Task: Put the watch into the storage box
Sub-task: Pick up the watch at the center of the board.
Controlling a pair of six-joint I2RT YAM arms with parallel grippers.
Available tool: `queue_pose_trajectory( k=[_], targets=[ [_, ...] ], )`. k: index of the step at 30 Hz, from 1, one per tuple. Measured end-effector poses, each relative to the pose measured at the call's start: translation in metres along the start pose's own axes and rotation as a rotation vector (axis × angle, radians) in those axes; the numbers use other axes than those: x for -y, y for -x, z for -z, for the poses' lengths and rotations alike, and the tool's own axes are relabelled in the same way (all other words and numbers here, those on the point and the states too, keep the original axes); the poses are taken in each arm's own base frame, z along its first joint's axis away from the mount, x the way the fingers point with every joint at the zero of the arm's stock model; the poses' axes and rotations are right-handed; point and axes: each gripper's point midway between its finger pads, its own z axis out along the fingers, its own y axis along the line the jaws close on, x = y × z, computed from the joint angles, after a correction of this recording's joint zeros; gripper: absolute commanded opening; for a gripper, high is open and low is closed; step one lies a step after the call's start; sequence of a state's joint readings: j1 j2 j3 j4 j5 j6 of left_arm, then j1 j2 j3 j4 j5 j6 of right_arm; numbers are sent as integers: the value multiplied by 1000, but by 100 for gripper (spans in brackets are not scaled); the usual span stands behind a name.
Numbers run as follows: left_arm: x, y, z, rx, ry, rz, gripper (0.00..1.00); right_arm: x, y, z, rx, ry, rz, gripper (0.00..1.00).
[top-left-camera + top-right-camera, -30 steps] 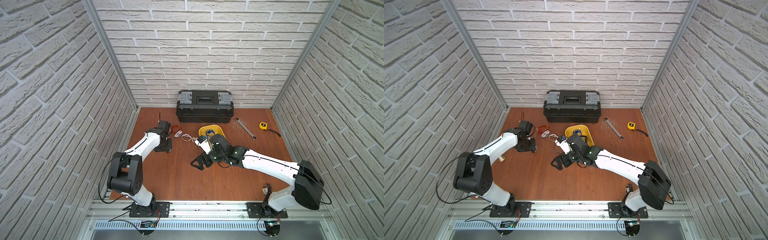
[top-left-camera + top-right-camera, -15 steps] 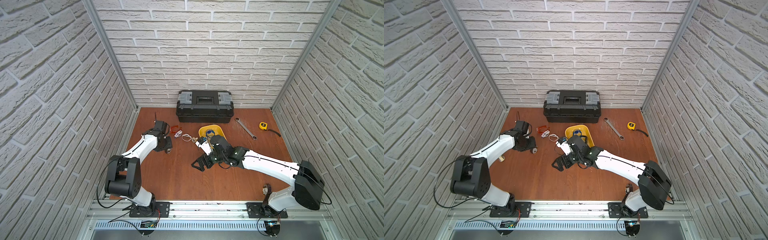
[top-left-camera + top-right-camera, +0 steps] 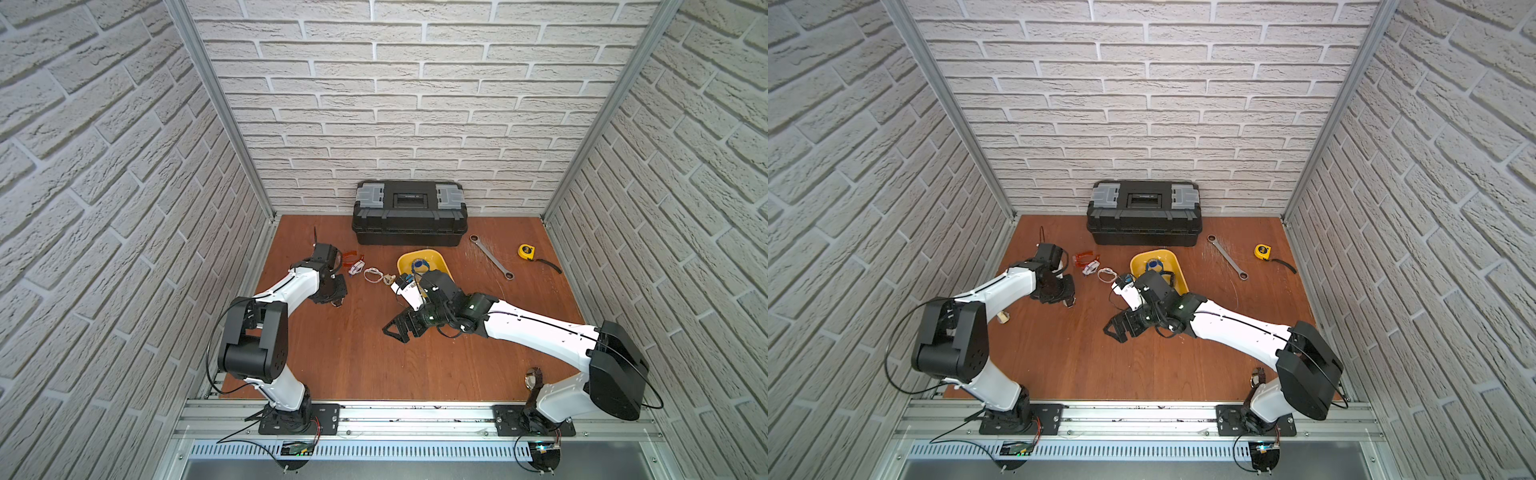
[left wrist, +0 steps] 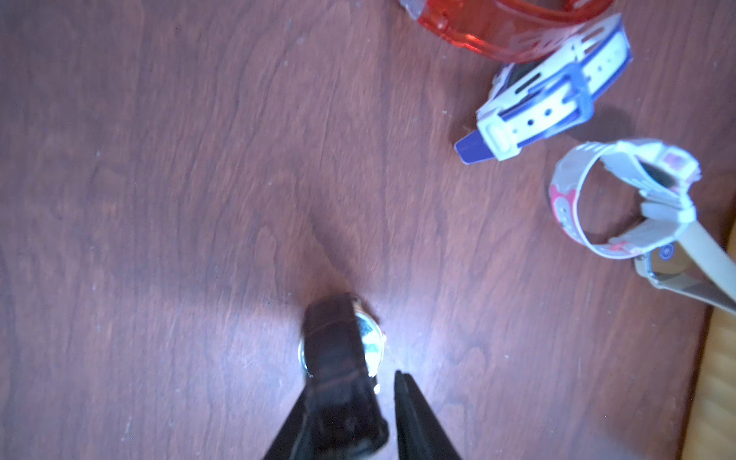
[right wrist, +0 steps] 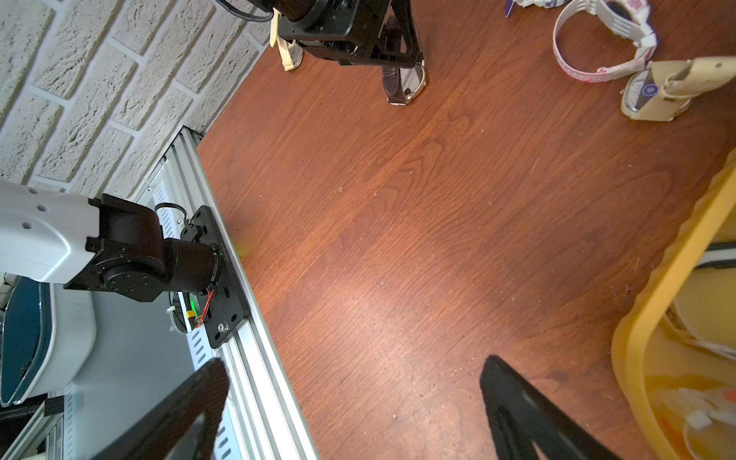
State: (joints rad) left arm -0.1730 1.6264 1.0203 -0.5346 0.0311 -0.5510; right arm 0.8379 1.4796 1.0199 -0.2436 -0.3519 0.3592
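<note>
White mock-brick walls on three sides; brown wooden tabletop point(image 3: 353, 357).

Containers:
- Black toolbox point(image 3: 409, 216), upper centre in both top views, against the back wall. Lid shut, so its contents are unseen.
- Storage box point(image 3: 438, 261), yellow and lidless, sits just below the toolbox at frame centre, with its lower edge under the right arm. Inside it is a blue round item point(image 3: 419, 264). The right wrist view shows pale pieces near the rim, too blurred to name.

Watch point(image 4: 338, 346): dark brown strap, silver case, with the case down at the tabletop. It is left of centre in both top views, well apart from the storage box and not in it.

Left gripper point(image 4: 354, 382): fingers narrow, one on each side of the strap. I cannot tell whether they pinch it.

Right gripper point(image 5: 354, 364): fingers wide with nothing between them, over bare wood below and left of the box.

Loose between the watch and the box are a red strap point(image 4: 498, 28), a white-and-blue strap point(image 4: 557, 87) and a pink-patterned band point(image 4: 589, 199). A wrench point(image 3: 490, 257) and a tape measure point(image 3: 525, 250) lie to the right of the box.
</note>
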Motion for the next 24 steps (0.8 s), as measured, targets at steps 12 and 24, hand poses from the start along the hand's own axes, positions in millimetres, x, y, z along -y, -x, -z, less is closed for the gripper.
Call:
queue_pose_trajectory(
  k=[12,24],
  targets=[
    [3,-1,0,7,13,-28,12,0,0,0,0,0,0,99],
    [27,1,31,12,103,-220,11,14,-5,9,-4,-45,-36,99]
  ],
)
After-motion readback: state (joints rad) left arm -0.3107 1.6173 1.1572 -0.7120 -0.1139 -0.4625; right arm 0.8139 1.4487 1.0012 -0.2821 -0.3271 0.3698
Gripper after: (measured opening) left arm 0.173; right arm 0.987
